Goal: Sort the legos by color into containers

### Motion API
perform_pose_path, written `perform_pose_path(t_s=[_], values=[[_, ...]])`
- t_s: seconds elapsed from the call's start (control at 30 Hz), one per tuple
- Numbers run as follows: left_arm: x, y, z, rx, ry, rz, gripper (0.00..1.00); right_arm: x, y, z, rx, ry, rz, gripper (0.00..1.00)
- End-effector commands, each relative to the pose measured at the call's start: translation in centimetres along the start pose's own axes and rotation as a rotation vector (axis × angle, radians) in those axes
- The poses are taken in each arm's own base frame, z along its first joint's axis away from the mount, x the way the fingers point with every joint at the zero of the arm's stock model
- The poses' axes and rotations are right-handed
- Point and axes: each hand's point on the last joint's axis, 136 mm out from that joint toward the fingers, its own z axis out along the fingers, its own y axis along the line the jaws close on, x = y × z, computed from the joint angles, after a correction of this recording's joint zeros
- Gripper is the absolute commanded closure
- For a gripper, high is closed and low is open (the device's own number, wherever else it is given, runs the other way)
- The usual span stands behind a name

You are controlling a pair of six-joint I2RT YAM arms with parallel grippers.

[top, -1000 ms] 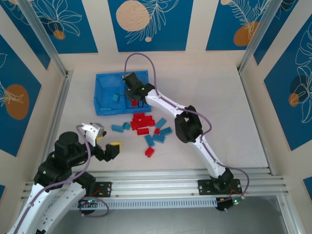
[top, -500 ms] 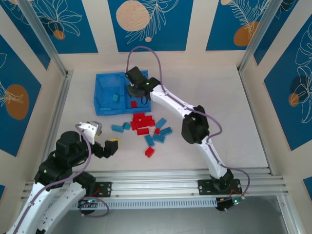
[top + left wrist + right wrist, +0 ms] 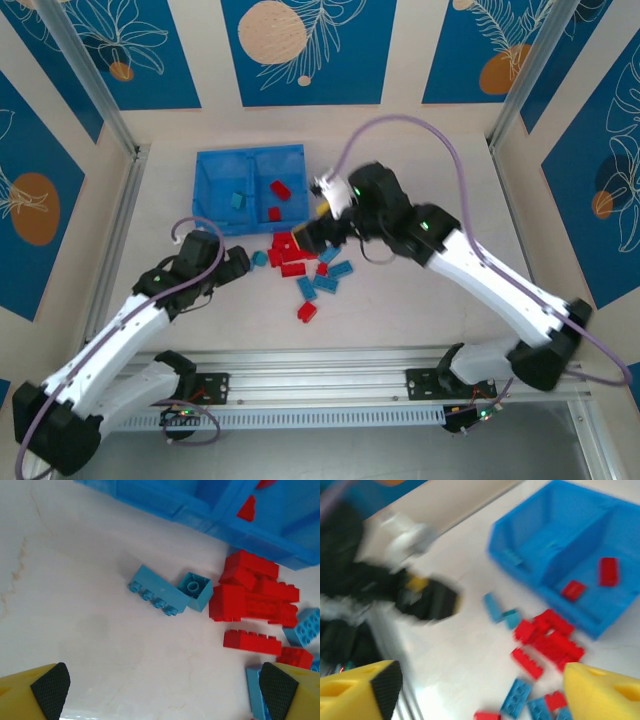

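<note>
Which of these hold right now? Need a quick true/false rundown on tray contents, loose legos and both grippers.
1. Two red legos lie in the right compartment of the tray. True.
2. The left compartment holds a red lego. False: it holds two teal legos.
3. The right gripper is shut on a lego. False: its jaws stand wide apart and grip nothing.
4. The left gripper is open over the table, near two teal legos. True.
5. Every lego is in the tray. False: a red pile and loose teal legos lie on the table in front of it.
</note>
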Motion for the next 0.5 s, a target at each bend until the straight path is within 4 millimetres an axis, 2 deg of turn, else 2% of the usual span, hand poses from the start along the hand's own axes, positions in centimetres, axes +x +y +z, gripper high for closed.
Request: perform_pose_path(t_s=[0.0,0.1,0.23,0.4,0.47], values=[[-0.1,-0.4,2.3,-0.006,0.011,-0.206,0.00,3.7,4.4,-1.8,-0.194,0.028,0.014,0.05],[-0.2,0.7,4.5,-0.064,0.024,-0.303,0.00,6.0,5.6,-3.5,-0.236,0.041,0.051,0.02],[-0.6,1.1,7.5,-0.038,0.059,-0.443,0.00,7.7,5.5,-4.3,-0.205,0.051,0.124,0.01],[-1.0,0.0,10.3,-0.040,0.149,-0.403,0.01,9.8,4.3,-3.4,-0.123,0.111,0.176,0.01],[-0.9,-0.2,11.2,-0.036,0.166,-0.412,0.04,10.2,4.5,-3.0,-0.128,0.130,0.184,0.01]])
